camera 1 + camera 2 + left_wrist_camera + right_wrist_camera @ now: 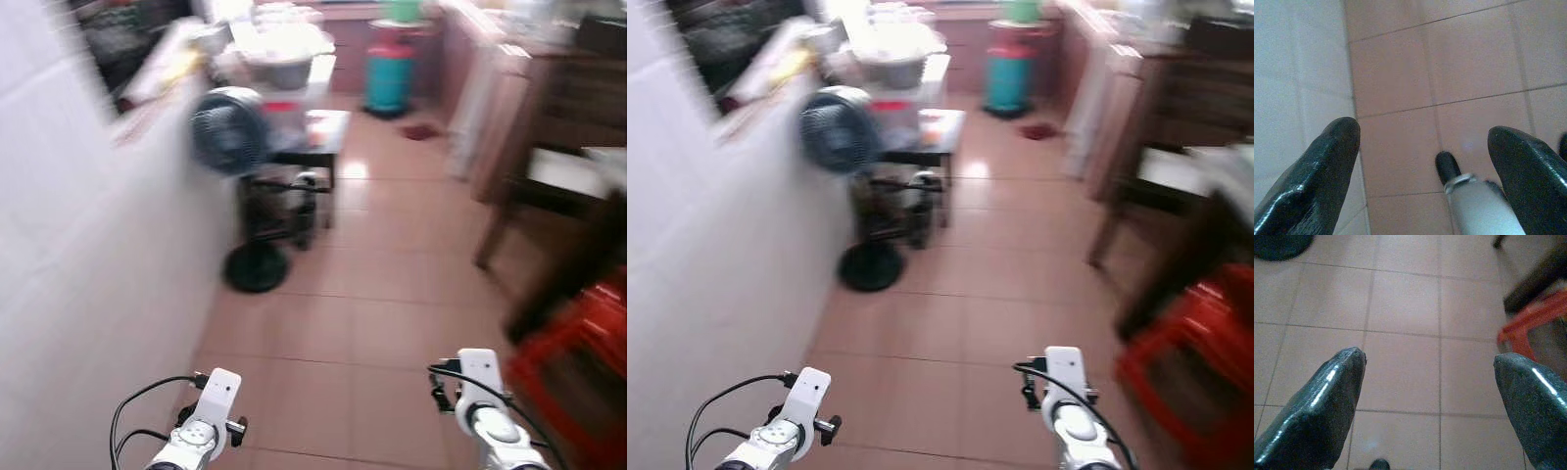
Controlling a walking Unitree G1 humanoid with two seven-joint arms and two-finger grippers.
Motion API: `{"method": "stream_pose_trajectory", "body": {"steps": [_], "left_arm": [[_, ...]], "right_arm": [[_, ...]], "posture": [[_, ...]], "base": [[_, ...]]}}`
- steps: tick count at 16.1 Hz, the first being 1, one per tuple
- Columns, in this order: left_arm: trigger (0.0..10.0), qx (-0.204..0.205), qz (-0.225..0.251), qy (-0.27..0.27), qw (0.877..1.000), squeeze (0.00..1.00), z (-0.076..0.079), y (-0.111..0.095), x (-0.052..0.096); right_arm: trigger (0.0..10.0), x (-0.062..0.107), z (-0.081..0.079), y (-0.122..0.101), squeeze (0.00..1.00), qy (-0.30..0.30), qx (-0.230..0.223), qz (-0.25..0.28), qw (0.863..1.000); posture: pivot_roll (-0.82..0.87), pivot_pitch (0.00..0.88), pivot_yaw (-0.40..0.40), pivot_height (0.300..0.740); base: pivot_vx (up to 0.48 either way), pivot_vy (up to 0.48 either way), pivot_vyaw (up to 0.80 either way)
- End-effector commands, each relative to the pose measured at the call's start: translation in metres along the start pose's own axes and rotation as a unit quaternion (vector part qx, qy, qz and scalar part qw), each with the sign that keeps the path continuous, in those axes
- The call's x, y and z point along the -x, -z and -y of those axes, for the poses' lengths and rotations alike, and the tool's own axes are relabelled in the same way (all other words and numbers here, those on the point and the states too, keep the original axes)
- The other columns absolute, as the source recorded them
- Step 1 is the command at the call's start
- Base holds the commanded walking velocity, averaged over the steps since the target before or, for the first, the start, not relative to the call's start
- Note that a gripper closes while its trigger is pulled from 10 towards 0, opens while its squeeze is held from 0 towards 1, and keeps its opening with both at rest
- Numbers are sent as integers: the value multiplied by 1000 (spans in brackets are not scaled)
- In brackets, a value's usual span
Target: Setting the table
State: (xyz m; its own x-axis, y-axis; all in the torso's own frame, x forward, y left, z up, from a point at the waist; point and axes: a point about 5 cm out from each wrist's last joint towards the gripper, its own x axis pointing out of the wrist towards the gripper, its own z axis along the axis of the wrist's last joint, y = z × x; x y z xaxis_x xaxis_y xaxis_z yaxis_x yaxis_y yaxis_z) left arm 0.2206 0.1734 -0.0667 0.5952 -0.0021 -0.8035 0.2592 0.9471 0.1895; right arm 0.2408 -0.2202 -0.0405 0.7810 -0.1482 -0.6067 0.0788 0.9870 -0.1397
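Observation:
Both arms hang low over a terracotta tiled floor [362, 313]; the left wrist [201, 431] and right wrist [485, 406] show at the bottom of the eye views. My left gripper [1425, 161] is open with nothing between its fingers, pointing at the floor beside the white tiled wall [1298, 88]. My right gripper [1430, 396] is also open and holds nothing, over bare tiles. A dark wooden table [563, 147] stands at the right. The eye views are blurred.
A white wall [88, 274] runs along the left. A black standing fan [235, 147] and a small dark side table [309, 147] stand ahead on the left. A red plastic stool [578, 343] is near right. A teal gas cylinder [389, 73] stands at the far end.

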Motion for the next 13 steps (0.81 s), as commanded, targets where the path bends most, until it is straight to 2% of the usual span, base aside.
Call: {"method": "stream_pose_trajectory", "body": {"steps": [1,3,6,9,11,13], "left_arm": [[10000,-8,-7,-6,1000,0,-7,4,1],[10000,-10,-8,-5,1000,0,-7,4,1],[10000,3,0,-1,1000,0,-8,3,1],[10000,69,20,-12,997,0,-13,-13,-1],[10000,88,31,-15,996,0,-23,-13,1],[10000,86,42,-16,995,0,-27,-22,0]], "right_arm": [[10000,-1,-9,-2,0,-10,-3,5,1000],[10000,-1,-8,-2,0,-9,-5,4,1000],[10000,0,-8,-1,0,-7,-10,3,1000],[10000,0,-7,3,0,-5,-33,-9,999],[10000,1,-6,6,0,-2,-46,-18,999],[10000,2,-5,11,0,2,-57,-26,998]], "posture": [[-27,0,7,740],[-27,0,7,740],[-29,0,10,740],[-27,0,9,740],[-25,0,14,740],[-32,0,25,740]], "base": [[0,368,0],[0,364,0],[0,0,0],[0,0,0],[0,0,0],[0,0,0]]}}
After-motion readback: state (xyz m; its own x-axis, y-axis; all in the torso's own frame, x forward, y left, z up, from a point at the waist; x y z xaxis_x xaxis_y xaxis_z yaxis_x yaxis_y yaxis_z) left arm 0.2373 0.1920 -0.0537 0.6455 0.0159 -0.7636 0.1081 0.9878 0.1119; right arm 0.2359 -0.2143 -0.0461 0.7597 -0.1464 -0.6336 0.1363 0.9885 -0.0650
